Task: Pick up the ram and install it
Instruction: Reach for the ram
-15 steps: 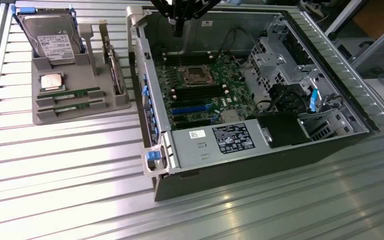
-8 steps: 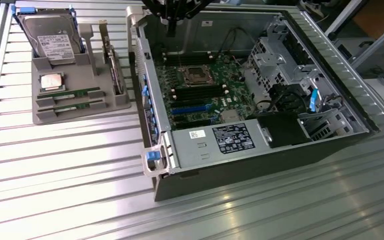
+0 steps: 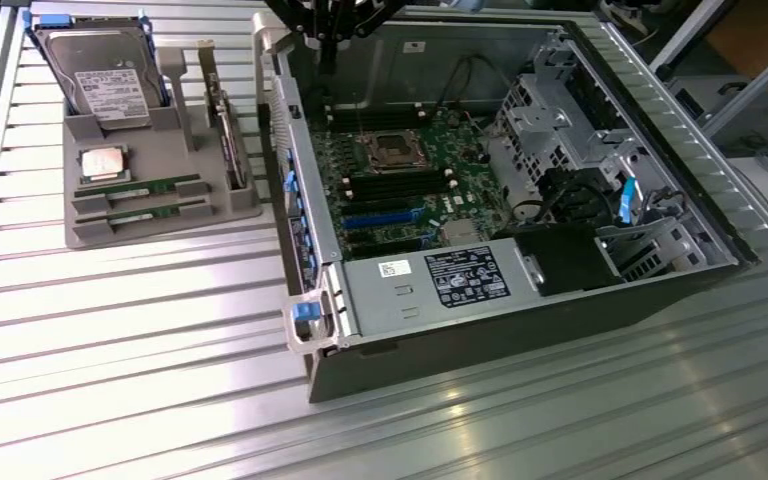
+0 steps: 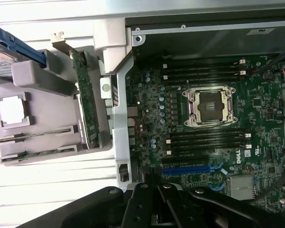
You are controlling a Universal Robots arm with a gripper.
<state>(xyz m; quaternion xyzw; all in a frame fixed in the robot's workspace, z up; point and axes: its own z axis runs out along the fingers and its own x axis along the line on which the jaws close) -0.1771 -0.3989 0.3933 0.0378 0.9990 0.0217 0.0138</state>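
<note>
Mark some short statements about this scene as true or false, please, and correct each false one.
1. Two ram sticks lie in the gray holder. True.
2. The processor socket on the board holds a chip. False: the socket is empty, and the processor chip sits in the holder.
3. The hard drive stands in the holder. True.
4. The gripper holds a ram stick. False: it is shut above the open computer case, and both sticks are in the holder.
</note>
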